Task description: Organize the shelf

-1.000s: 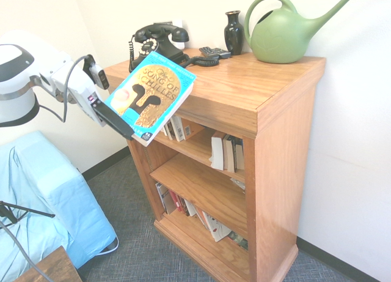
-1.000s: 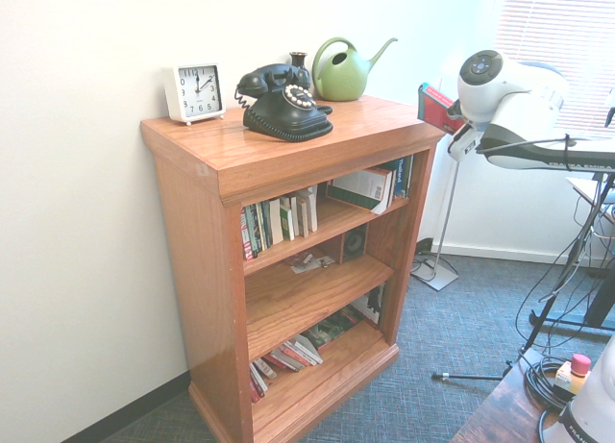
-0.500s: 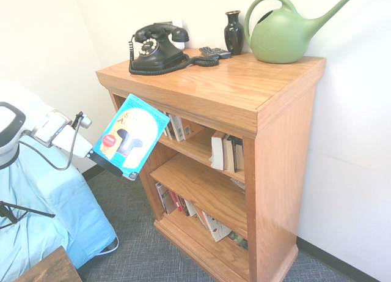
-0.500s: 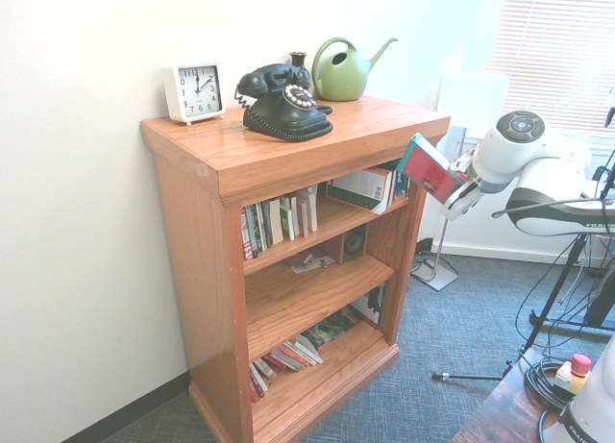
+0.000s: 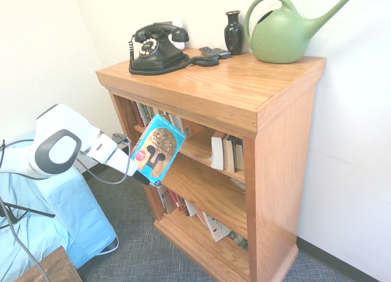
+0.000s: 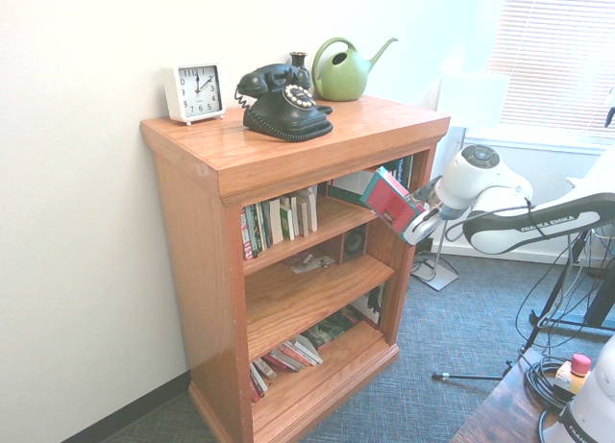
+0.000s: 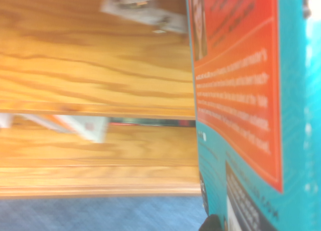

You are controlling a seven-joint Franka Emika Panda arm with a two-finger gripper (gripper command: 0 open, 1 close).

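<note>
The shelf (image 5: 244, 89) (image 6: 288, 150) is an orange-brown wooden bookcase with three tiers. My gripper (image 5: 142, 175) (image 6: 415, 218) is shut on the lower edge of a turquoise paperback book (image 5: 157, 149) with a gold helmet on its cover. The book hangs tilted in front of the shelf's open side, level with the top and middle tiers. In the second exterior view the book (image 6: 389, 199) shows its red back. The wrist view has the book (image 7: 241, 105) close up beside the wooden shelf boards (image 7: 95, 75).
On the shelf's top stand a black rotary phone (image 5: 157, 46), a green watering can (image 5: 281, 34), a dark vase (image 5: 233, 31) and a white clock (image 6: 194, 90). Books stand in the top tier (image 6: 279, 222) and lean in the bottom tier (image 5: 189, 208). A blue-covered object (image 5: 49, 215) sits at the left.
The arm has come down from the height of the shelf's top to the upper tiers and closer to the shelf front, carrying the book with it. The grip has not changed.
</note>
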